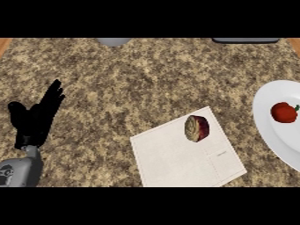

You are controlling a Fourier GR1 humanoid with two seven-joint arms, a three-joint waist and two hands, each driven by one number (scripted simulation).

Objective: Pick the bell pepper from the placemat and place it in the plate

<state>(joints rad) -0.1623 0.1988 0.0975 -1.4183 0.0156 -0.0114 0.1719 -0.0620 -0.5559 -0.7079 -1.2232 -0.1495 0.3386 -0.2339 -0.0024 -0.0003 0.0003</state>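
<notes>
Left hand (pixel 36 115) resting at left of frame, fingers straight, holding nothing.
Bell pepper (pixel 284 112) lying in white plate (pixel 276 145) at right.

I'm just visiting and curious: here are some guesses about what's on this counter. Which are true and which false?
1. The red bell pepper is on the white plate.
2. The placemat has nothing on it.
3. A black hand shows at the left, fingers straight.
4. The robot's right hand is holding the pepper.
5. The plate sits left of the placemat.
1. True: the bell pepper lies on the plate.
2. False: a cut, purple-skinned vegetable sits on the placemat.
3. True: the left hand is open, holding nothing.
4. False: no right hand is in view.
5. False: the plate is to the placemat's right.
</notes>
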